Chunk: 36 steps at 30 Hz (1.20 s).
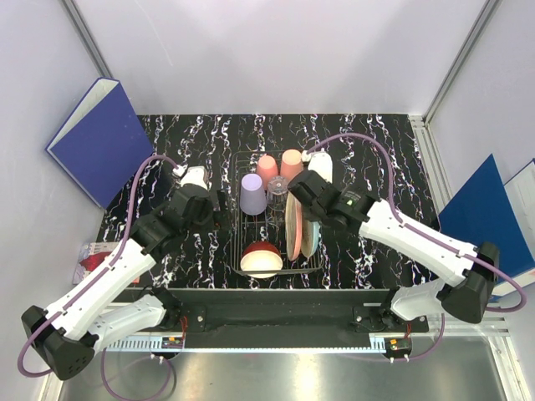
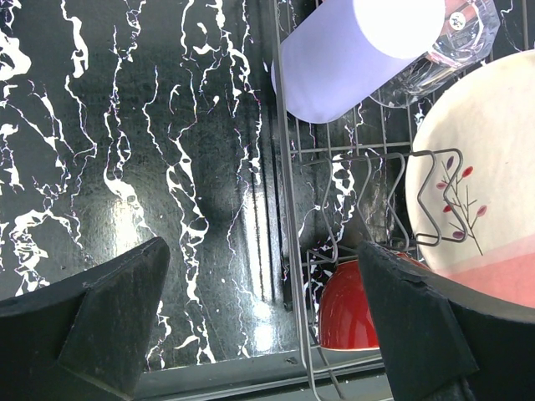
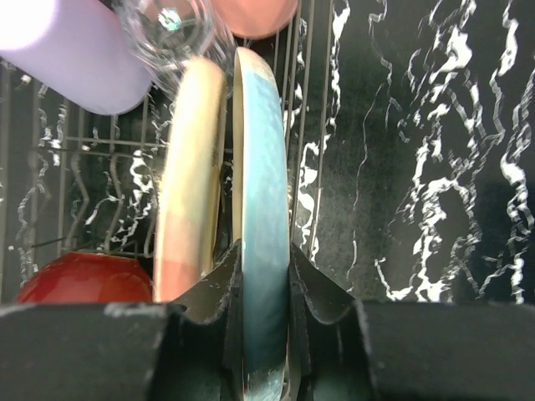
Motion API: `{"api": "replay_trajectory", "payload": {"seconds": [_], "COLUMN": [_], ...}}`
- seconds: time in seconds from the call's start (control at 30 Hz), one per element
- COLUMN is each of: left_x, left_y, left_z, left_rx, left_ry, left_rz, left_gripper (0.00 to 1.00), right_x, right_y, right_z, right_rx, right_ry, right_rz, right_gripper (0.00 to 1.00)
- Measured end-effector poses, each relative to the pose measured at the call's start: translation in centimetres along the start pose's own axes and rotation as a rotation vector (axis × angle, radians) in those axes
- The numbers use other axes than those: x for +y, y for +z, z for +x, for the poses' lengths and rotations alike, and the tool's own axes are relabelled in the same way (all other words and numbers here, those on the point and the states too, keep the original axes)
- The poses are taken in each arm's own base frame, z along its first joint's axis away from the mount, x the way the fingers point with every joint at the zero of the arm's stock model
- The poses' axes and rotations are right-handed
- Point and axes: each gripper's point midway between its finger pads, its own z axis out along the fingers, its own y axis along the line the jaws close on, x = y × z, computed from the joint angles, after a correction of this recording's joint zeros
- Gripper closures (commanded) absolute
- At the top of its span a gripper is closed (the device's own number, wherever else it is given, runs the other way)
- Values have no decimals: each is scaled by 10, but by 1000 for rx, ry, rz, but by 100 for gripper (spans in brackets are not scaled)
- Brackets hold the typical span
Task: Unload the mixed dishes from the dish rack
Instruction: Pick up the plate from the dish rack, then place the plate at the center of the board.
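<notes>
Hovering wide open over the black surface (image 2: 125, 125) beside the dish rack (image 2: 282, 217), the left pincer (image 2: 267, 334) holds nothing, while the right pincer (image 3: 265, 276) clamps the rim of the upright blue-and-cream plate (image 3: 261, 167), probably stiff, slick and breakable, in the rack's right side.

Wire dish rack (image 1: 251, 225) holds upright blue-and-cream plate (image 3: 263, 209), pink plate (image 3: 191, 192), cups (image 1: 292, 163), glass (image 1: 277, 185), red bowl (image 1: 261, 259).

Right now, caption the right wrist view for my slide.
Right gripper pinches the upright blue-and-cream plate in the dish rack, beside a salmon-pink plate.
</notes>
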Motion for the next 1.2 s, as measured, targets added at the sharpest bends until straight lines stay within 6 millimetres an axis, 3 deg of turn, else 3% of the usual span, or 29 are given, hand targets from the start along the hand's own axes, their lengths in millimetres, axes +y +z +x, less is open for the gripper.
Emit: {"api": "replay_trajectory", "payload": {"seconds": [0.43,0.63,0.73,1.03,1.2], "left_x": [-1,-9,-16,-38,-53], "left_y": [3,-1,-7,-32,-58], "left_z": [0,-16,-30,-82,-109], "left_rx": [3,-21,-51,-188,-321], "left_ry": [4,9,3,-41,-107], "left_rz": [-3,12,30,103,224], "left_gripper": [1,1,1,1,1], "right_x": [-7,-15,-21,-42,-38], "right_y": [-47,-96,-114,-146,-156], "right_z": [-52,-108,-126,-129,-132], "right_rx": [-65,-201,-260,-371,-425], "right_ry": [-36,-7,19,82,164], "right_rz": [-19,-50,-62,-141,-258], "right_gripper": [100,100,100,100,100]}}
